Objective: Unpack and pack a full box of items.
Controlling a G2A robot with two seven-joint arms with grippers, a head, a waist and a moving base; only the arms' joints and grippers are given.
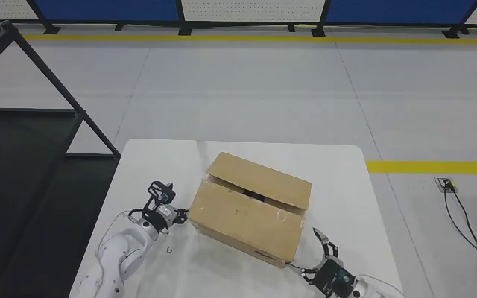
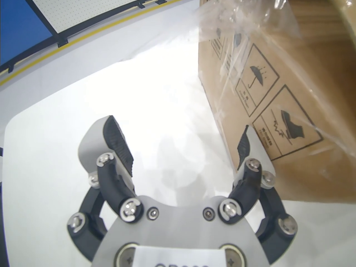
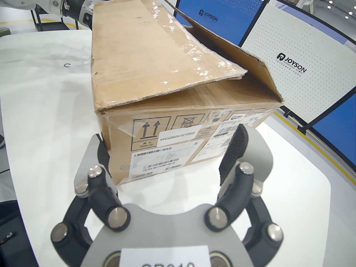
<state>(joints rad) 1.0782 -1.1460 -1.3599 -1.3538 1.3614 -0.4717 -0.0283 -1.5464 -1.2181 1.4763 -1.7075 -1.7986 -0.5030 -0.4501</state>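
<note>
left gripper: released, jaws spread wide, nothing between them; low over the table at the left end of the box; one finger pad just beside that end face, contact can't be told
right gripper: released, jaws wide, holding nothing; at the box's right end near the near-right corner, the fingers either side of the lower end face in the right wrist view; touching or not can't be told
box: brown cardboard, mid-table, turned at an angle to the table edges, resting flat between the two grippers
top flaps: not sealed; near flap lies almost flat, far flap lifted at the right end, dark gap along the seam
tape: clear, loose and crinkled at the left end, also glossy along the flap seam
labels: white stickers and handling symbols on the right end face
table: white, rounded corners, small black mark left of the box
panels: blue and white, far across the floor
</note>
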